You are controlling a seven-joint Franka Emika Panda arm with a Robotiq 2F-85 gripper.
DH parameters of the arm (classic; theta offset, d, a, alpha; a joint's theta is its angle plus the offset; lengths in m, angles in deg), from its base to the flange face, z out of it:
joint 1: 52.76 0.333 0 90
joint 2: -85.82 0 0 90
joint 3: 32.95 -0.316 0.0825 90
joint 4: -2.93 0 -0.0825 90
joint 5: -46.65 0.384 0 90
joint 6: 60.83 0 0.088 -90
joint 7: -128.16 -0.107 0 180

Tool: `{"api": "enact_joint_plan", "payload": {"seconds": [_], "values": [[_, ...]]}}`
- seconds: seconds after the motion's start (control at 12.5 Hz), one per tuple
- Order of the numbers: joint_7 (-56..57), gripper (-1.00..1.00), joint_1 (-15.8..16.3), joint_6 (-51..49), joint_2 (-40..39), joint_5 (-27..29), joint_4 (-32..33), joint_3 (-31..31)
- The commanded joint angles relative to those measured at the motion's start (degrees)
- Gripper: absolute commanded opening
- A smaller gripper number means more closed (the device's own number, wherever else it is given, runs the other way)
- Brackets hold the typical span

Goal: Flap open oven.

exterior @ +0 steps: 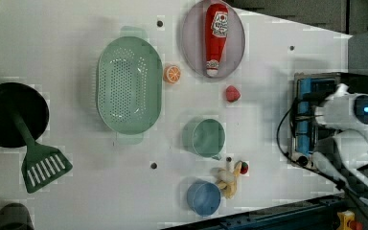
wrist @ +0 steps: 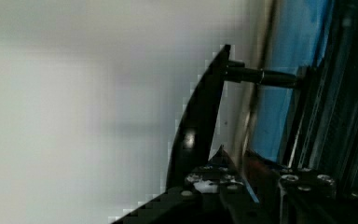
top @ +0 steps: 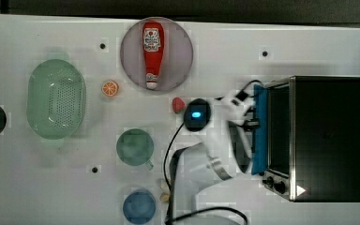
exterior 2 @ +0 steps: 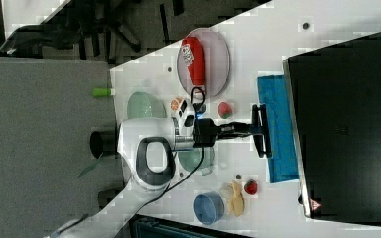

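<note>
1. My claw [exterior 2: 258, 130] is clamped on the black bar handle [exterior 2: 262, 133] of the oven [exterior 2: 347, 124], jaws nearly together with only the bar between them.
2. The oven sits at the top view's right end of the white table [top: 51, 178], its black top facing up and its silver front frame [top: 290, 140] turned toward my arm.
3. The blue door [exterior 2: 278, 129] hangs partly open: in the right view it tilts out from the front frame, with the handle standing off it on the side away from the oven.
4. In the wrist view the handle [wrist: 200, 121] runs as a dark curved bar, a metal post [wrist: 261, 77] joining it to the blue door [wrist: 284, 93].
5. Two dark knobs [top: 274, 183] sit on the oven's front, just beyond one end of the door.
6. A red strawberry [top: 177, 104] lies well out in front of the oven door, past my wrist.
7. Farther from the oven, a ketchup bottle [top: 153, 51] lies on a grey plate [top: 183, 56].
8. Farther still from the oven is a green colander [top: 56, 98], an orange slice [top: 110, 88] just beside it on the oven's side.
9. A green cup [top: 135, 146] and a blue cup [top: 139, 206] stand well in front of the oven, a banana [exterior: 227, 182] near the blue one.
</note>
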Motion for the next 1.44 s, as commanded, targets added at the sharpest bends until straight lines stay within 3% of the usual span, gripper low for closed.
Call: {"api": "enact_joint_plan", "payload": {"seconds": [0.08, 0.32, 0.56, 0.8, 0.96, 1.2, 1.44], "values": [[-21.6, -0.65, 3.3, -0.3, -4.3, -6.1, 0.7, -2.2], [-35.1, -0.65, 6.4, -0.9, -9.4, -15.2, 0.4, -2.5], [-40.0, -0.65, 7.9, -0.3, -14.8, -16.1, -1.6, -2.5], [-40.4, -0.65, 8.6, -0.1, -14.5, -14.3, -4.1, -2.7], [-40.8, -0.65, 8.7, 1.9, -11.5, -6.8, -5.4, -3.1], [-40.6, -0.65, 8.6, 1.0, -4.4, 10.9, -5.1, -3.2], [-40.3, -0.65, 8.1, -2.2, 3.5, 22.1, -5.1, -2.9]]}}
